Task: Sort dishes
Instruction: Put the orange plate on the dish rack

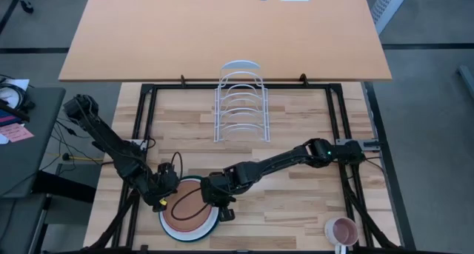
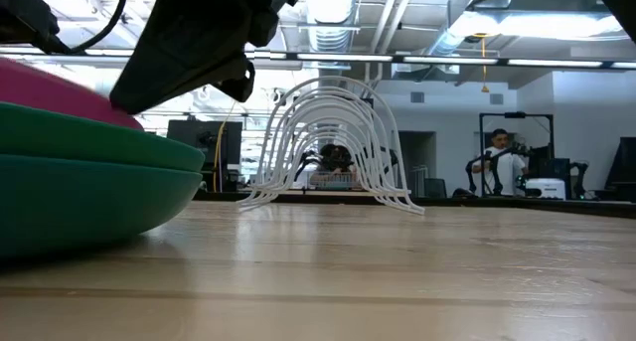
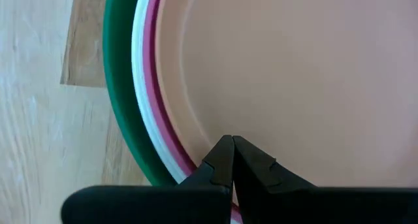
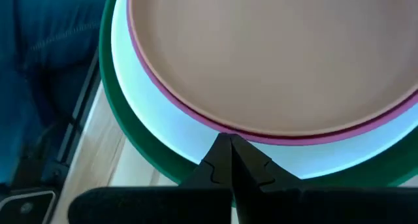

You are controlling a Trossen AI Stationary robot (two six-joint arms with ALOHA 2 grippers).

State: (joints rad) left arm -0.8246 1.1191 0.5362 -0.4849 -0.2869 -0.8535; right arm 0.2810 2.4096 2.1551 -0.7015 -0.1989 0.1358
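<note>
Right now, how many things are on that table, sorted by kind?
Plates: 5, stacked: terracotta plate on pink plate, white plate, two green plates.
Mugs: 1, the pink mug.
Racks: 1, the white wire rack.
Total: 7

On the wooden tabletop [image 1: 296, 202] the five round plates are stacked: terracotta-brown plate [image 1: 189, 204] on magenta-pink plate [image 3: 154, 100], on white plate [image 4: 163, 142], on two dark green plates [image 2: 89, 187] (near front edge). White wire rack [image 1: 241, 102] stands behind; small pink mug [image 1: 342, 229] front right.
</note>
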